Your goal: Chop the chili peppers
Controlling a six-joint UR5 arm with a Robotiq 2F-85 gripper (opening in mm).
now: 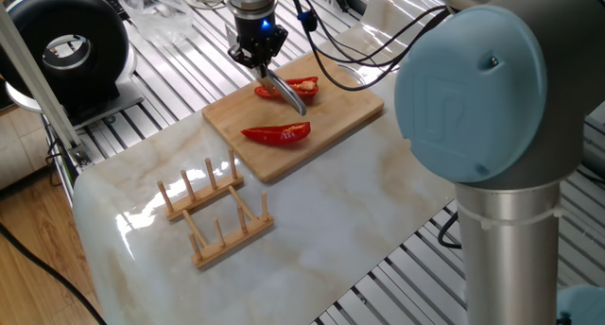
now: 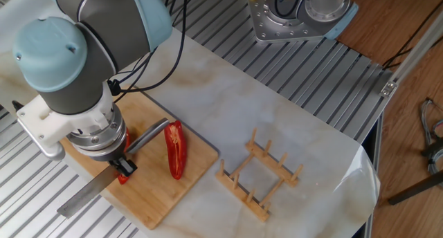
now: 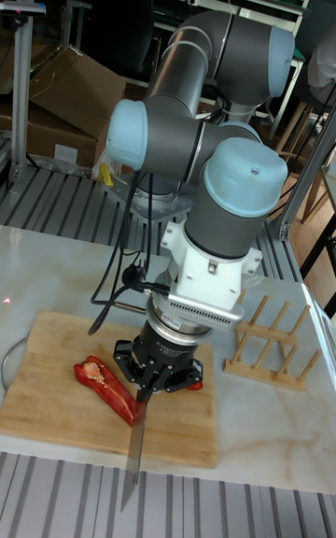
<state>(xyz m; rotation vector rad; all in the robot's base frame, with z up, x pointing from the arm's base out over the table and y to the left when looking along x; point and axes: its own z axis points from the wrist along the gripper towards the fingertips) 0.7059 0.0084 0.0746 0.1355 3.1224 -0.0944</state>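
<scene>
wooden cutting board (image 1: 336, 117), wooden peg rack (image 1: 216, 214), marble tabletop (image 1: 331, 212)

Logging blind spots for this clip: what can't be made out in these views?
- Far chili pepper half: mostly hidden under the wrist in the other fixed view, but in plain sight left of the gripper in the tall view.
- Whether the knife blade has cut into that pepper: the contact line is not visible in any view.
- Finger grip on the knife handle: too small and dark to read.

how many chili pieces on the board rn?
2. One glossy red chili half lies mid wooden cutting board, uncut; the other red chili half sits under the knife blade. Bits may be hidden.
</scene>
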